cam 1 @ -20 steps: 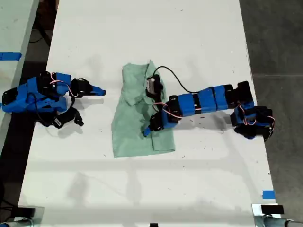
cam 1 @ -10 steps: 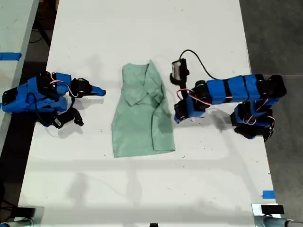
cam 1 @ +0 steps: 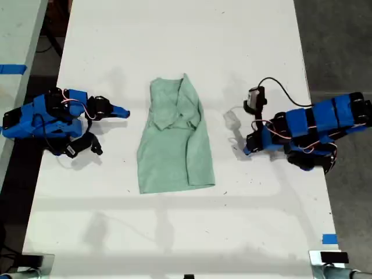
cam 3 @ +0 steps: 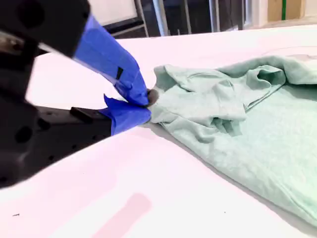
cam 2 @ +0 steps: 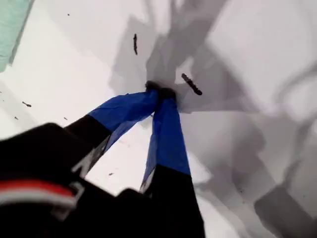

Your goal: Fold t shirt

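Note:
The t shirt (cam 1: 174, 139) lies mid-table as a long, narrow mint-green strip, folded lengthwise, with bunched wrinkles at its far end. My first gripper (cam 1: 247, 151) hangs shut over bare table on the exterior view's right, well apart from the shirt. In its wrist view its fingertips (cam 2: 161, 93) touch each other and only a corner of the shirt (cam 2: 12, 25) shows. My second gripper (cam 1: 123, 113) rests shut on the exterior view's left, pointing at the shirt with a gap between them. The second gripper (cam 3: 146, 101) holds nothing, and the crumpled shirt (cam 3: 237, 114) lies beyond it.
The white table (cam 1: 174, 35) carries both arms and the shirt. Blue tape (cam 1: 329, 239) marks its near corner on the exterior view's right. A second table with blue tape (cam 1: 13, 69) stands at the exterior view's left. Dark floor lies beyond the exterior view's right edge.
My first arm has pulled back off the shirt toward the exterior view's right. The shirt stays folded in place. My second arm has not moved.

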